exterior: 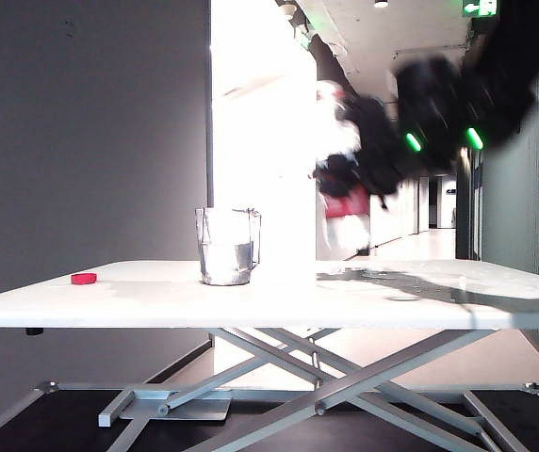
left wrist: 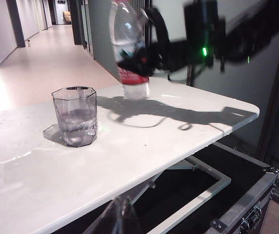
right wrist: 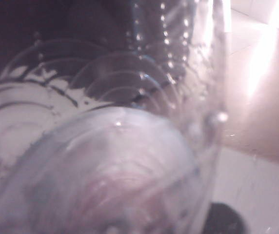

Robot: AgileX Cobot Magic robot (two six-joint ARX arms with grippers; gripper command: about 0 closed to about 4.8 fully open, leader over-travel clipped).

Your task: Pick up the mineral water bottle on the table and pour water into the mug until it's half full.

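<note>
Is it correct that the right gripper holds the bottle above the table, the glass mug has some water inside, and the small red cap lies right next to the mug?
Not quite: the exterior view shows the red cap well apart from the mug, near the table edge. The right gripper does hold the bottle above the table, and the mug holds some water.

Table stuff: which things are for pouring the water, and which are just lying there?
For the job:
- mineral water bottle, held above the table in the right gripper
- mug, standing with water inside

Just lying about:
- small red cap
- left gripper, idle at the table's edge
</note>
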